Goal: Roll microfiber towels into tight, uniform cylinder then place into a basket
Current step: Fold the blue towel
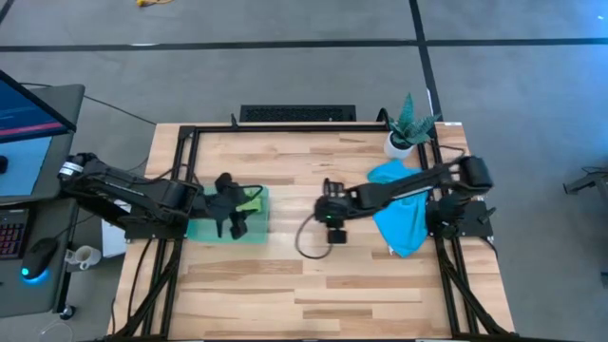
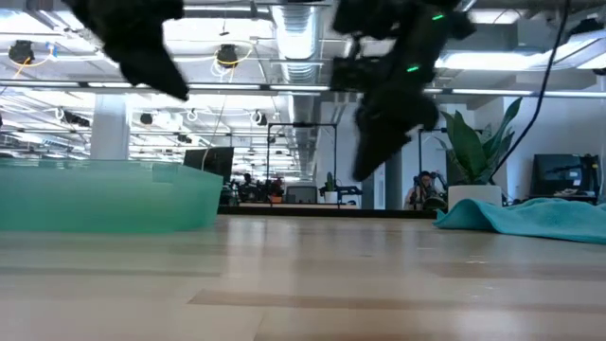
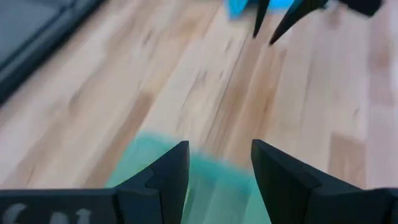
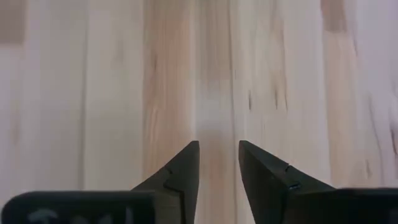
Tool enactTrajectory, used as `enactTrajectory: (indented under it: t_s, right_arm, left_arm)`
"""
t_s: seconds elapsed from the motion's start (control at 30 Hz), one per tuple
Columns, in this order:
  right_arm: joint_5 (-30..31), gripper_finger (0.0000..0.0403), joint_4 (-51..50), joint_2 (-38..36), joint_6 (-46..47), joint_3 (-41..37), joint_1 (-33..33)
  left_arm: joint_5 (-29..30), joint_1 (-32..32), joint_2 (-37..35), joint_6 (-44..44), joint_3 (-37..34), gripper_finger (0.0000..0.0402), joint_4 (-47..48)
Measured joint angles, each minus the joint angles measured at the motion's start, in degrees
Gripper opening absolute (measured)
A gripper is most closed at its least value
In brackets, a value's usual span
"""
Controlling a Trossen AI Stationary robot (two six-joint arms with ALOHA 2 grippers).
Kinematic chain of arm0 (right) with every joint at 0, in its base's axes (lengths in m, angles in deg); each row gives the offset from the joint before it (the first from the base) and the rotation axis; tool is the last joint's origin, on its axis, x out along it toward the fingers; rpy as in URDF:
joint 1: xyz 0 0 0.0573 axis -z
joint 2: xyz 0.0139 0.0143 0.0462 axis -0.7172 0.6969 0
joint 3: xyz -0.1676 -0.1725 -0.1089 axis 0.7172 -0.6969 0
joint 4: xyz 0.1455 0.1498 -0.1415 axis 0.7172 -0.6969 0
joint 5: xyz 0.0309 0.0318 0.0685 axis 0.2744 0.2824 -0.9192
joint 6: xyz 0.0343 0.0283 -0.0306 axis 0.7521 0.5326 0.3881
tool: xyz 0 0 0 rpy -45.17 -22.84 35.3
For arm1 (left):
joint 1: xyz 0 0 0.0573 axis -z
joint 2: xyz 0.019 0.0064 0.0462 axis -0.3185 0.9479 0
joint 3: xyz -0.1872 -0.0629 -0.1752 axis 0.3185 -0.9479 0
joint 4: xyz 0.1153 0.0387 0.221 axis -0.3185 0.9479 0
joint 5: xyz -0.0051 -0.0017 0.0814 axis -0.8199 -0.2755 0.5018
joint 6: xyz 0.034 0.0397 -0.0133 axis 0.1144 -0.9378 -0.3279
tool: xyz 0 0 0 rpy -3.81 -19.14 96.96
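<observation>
Left hand [image 1: 235, 220]: you see it spread, empty, above the shallow translucent teal-green basket [image 1: 204, 228] at the bench's [image 1: 285, 294] nine o'clock.
Right hand [image 1: 334, 231]: fingers apart, empty, above bare wood at centre.
Bright sky-blue microfiber towel [image 1: 404, 223]: crumpled at three o'clock.

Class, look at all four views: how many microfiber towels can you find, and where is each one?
2. The lime green towel lies in the teal basket at the table's left, below the left gripper. The blue towel lies unrolled at the right edge, under the right arm. Others may be hidden.

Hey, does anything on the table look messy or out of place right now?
The blue towel lies crumpled and unrolled at the table's right edge, under the right arm, wholly on the wood. The green towel sits in the basket. Nothing looks spilled or damaged.
</observation>
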Motion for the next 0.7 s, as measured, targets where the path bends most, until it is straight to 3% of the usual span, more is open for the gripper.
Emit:
enactTrajectory:
  t_s: [0.13, 0.47, 0.6, 0.7]
  right_arm:
    - [1.8, 0.0126, 0.0, -7.6, 5.6, -6.9, -3.4]
    - [17.6, 0.0122, -0.7, -21.5, 29.0, -24.3, -16.2]
    - [28.5, 0.0123, -2.7, -24.8, 37.3, -26.8, -20.3]
    - [32.0, 0.0122, -6.7, -26.3, 41.8, -26.9, -21.7]
  left_arm:
    - [-1.4, -0.1, 4.2, -7.0, 0.0, 0.0165, -12.6]
    - [-2.0, -0.4, 20.5, -19.2, 0.1, 0.0165, -40.8]
    - [-2.1, -0.9, 26.7, -20.4, 3.1, 0.0165, -43.3]
    - [-4.2, -1.7, 31.1, -21.5, 6.7, 0.0165, -43.5]
